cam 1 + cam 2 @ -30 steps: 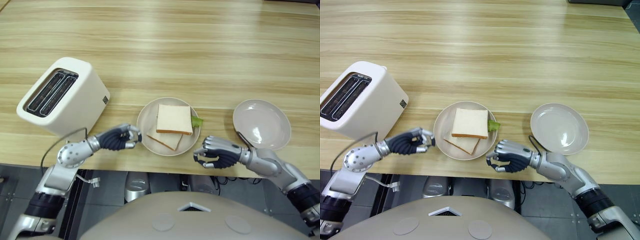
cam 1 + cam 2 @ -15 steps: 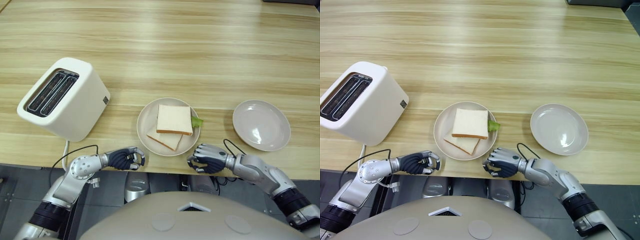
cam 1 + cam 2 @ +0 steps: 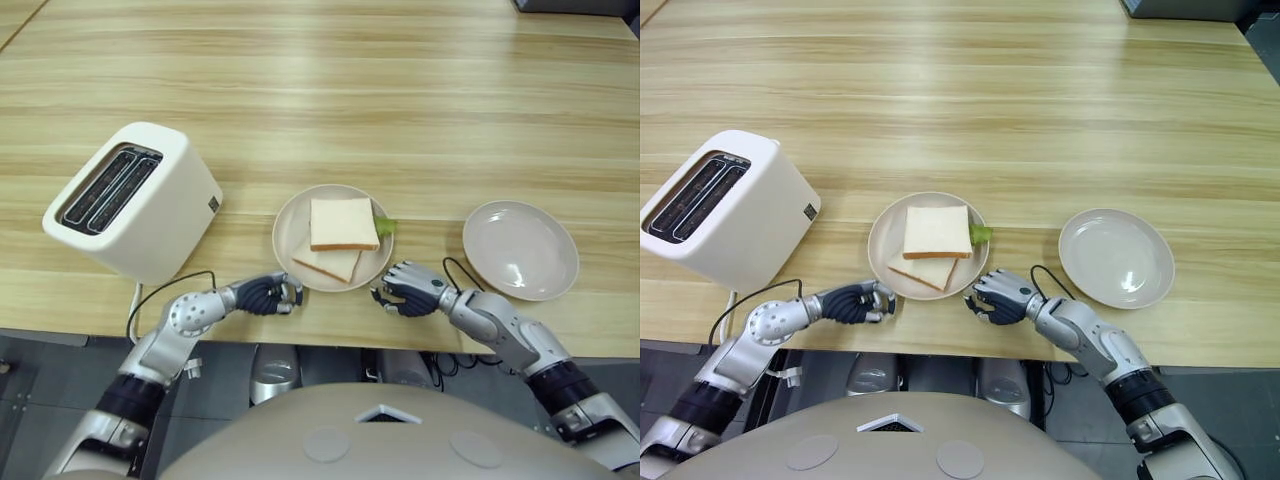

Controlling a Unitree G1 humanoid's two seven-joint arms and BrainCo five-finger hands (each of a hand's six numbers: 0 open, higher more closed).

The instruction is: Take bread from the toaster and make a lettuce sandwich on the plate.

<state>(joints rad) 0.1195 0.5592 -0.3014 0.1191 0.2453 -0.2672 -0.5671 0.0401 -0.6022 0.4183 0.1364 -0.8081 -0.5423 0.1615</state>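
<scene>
Sandwich (image 3: 344, 224) w/ lettuce (image 3: 386, 226) on plate (image 3: 285, 225)

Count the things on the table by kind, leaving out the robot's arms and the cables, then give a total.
Toaster: 1
Plates: 2
Bread slices: 2
Lettuce: 1
Dark grey box: 1
Total: 7
</scene>
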